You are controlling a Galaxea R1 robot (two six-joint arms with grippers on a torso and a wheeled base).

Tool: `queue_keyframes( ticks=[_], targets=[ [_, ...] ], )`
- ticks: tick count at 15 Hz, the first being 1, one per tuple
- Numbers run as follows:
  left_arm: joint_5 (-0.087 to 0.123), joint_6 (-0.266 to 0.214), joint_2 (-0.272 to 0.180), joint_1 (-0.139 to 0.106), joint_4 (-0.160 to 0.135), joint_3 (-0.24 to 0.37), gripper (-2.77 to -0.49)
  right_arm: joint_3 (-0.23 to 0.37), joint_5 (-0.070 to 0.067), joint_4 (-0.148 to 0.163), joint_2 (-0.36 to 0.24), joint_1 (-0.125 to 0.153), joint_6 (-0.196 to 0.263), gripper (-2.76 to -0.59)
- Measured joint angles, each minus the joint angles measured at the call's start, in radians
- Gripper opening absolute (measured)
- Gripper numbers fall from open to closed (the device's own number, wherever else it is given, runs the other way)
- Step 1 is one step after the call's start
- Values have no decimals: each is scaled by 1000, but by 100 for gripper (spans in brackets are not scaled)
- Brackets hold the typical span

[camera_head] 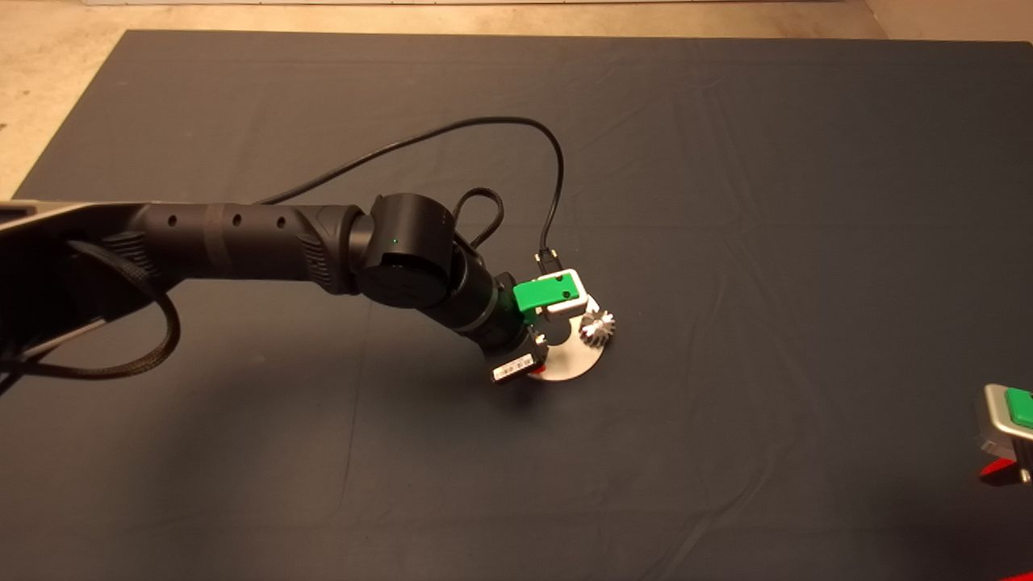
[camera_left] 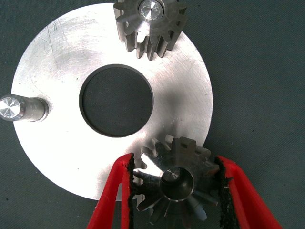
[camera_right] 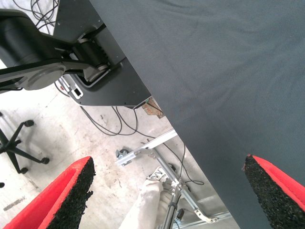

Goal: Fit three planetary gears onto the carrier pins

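Observation:
The carrier disc [camera_left: 57,143], flat silver with a central hole, lies mid-mat [camera_head: 575,365]. One planetary gear [camera_left: 148,26] sits on a pin at the disc's rim [camera_head: 599,325]. A second carrier pin [camera_left: 19,109] stands bare. My left gripper [camera_left: 175,164] hangs over the disc [camera_head: 539,347], shut on another gear [camera_left: 176,183] at the disc's edge; its red fingers [camera_left: 112,195] press both sides. The pin below that gear is hidden. My right gripper [camera_head: 1009,424] waits at the mat's lower right edge, open [camera_right: 174,191].
A black cable [camera_head: 557,186] loops above the left wrist over the dark mat [camera_head: 767,202]. The right wrist view shows the mat's edge [camera_right: 157,102], floor, cables and a chair base [camera_right: 14,143] beyond.

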Motion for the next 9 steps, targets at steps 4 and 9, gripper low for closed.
queue_keyframes(
  ticks=[4,9],
  targets=[
    [-3,0,-3,0,0,0,-240,0,0,0,0,0,0,-102],
    [-2,0,-4,0,-1,0,-223,0,0,0,0,0,0,-102]
  ],
)
